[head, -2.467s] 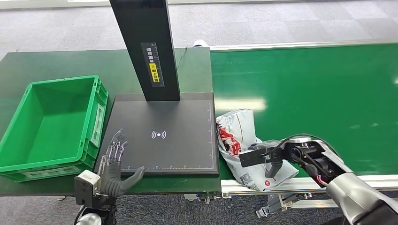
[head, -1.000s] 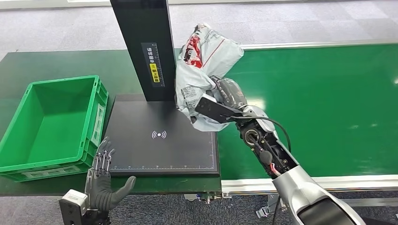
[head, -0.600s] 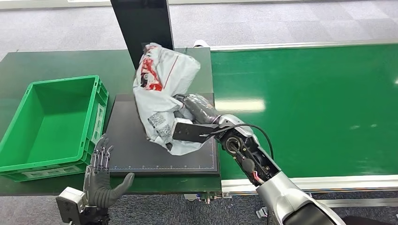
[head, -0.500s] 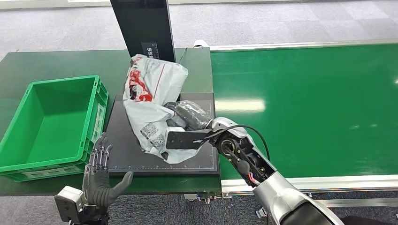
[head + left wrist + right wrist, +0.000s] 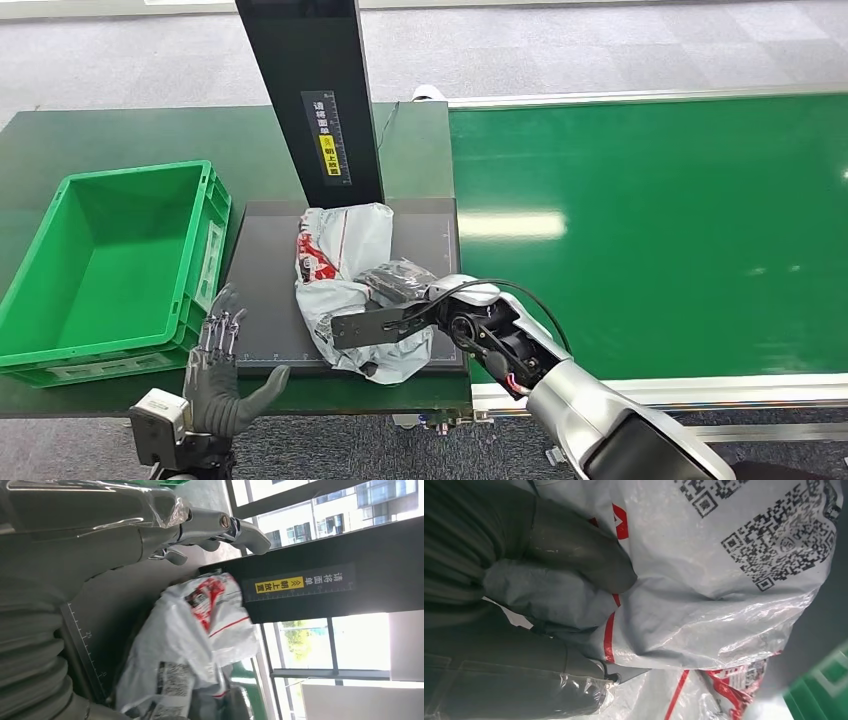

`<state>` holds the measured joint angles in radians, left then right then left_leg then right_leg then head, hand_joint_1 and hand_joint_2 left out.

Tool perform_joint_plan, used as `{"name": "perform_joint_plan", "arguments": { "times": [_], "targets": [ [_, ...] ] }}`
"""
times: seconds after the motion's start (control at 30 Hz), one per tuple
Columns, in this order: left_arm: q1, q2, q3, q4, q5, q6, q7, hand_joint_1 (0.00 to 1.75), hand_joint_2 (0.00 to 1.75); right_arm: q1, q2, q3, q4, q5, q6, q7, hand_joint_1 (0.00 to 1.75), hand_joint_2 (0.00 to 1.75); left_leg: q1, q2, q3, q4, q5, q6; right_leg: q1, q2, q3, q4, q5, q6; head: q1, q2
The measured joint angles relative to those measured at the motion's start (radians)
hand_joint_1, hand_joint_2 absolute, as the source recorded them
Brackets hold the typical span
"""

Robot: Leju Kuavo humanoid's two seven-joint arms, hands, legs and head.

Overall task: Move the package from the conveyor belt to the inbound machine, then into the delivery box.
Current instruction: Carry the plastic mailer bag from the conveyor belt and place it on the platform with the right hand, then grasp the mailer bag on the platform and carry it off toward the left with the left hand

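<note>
Dark green worktop [image 5: 120, 135] spans upper left of the head view. Grey carpet-tile floor [image 5: 600, 45] along top. Windows [image 5: 320, 515] behind.

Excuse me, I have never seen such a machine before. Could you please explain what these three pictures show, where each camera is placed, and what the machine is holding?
This is a humanoid robot with two silver arms. The wide picture comes from a camera high on its body, looking down. The other two come from cameras at its wrists, so they look turned.

In front stands a dark green table. On it sit an empty green crate and a flat black scanning plate with a tall black post. To the right runs a bright green conveyor belt.

The right robot hand grips a white plastic package with red print, which lies on the black plate. The right wrist view shows the thumb pressing into the plastic beside printed square codes.

The left robot hand hangs at the table's near edge with fingers spread, holding nothing.
</note>
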<state>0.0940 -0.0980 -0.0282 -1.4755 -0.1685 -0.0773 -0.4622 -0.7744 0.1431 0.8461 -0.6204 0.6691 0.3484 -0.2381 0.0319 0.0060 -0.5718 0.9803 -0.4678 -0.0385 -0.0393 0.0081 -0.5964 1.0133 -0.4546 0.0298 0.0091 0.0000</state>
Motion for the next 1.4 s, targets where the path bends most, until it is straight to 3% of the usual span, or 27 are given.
{"name": "perform_joint_plan", "arguments": {
  "times": [0.07, 0.1, 0.57, 1.03, 1.4],
  "targets": [
    [-0.007, 0.0, 0.0, 0.006, -0.001, 0.0, 0.001, 0.0, 1.75, -0.003, 0.001, 0.011, 0.019, -0.001, 0.004, -0.001, 0.3, 1.75, 0.0, 0.0, 0.0, 0.0, 0.0, 0.0, 0.0, 0.0, 0.0, 0.0, 0.0, 0.0, 0.0, 0.0],
    [-0.01, 0.0, 0.0, 0.01, -0.002, 0.0, 0.001, 0.0, 1.75, -0.004, 0.001, 0.015, 0.025, -0.003, 0.002, -0.005, 0.0, 1.75, 0.0, 0.0, 0.0, 0.0, 0.0, 0.0, 0.0, 0.0, 0.0, 0.0, 0.0, 0.0, 0.0, 0.0],
    [-0.013, 0.002, -0.004, 0.023, 0.006, -0.005, -0.007, 0.0, 1.75, -0.018, 0.0, -0.008, 0.024, -0.094, -0.14, -0.104, 0.0, 1.75, 0.0, 0.0, 0.0, 0.0, 0.0, 0.0, 0.0, 0.0, 0.0, 0.0, 0.0, 0.0, 0.0, 0.0],
    [0.009, 0.002, -0.01, 0.022, 0.009, 0.002, -0.023, 0.0, 1.75, -0.008, 0.003, -0.153, -0.022, -0.249, -0.211, -0.104, 0.0, 1.75, 0.0, 0.0, 0.0, 0.0, 0.0, 0.0, 0.0, 0.0, 0.0, 0.0, 0.0, 0.0, 0.0, 0.0],
    [0.003, 0.002, -0.041, 0.019, -0.088, 0.064, -0.024, 0.0, 1.75, 0.011, 0.009, -0.269, -0.057, -0.359, -0.222, -0.107, 0.0, 1.75, 0.0, 0.0, 0.0, 0.0, 0.0, 0.0, 0.0, 0.0, 0.0, 0.0, 0.0, 0.0, 0.0, 0.0]
  ]
}}
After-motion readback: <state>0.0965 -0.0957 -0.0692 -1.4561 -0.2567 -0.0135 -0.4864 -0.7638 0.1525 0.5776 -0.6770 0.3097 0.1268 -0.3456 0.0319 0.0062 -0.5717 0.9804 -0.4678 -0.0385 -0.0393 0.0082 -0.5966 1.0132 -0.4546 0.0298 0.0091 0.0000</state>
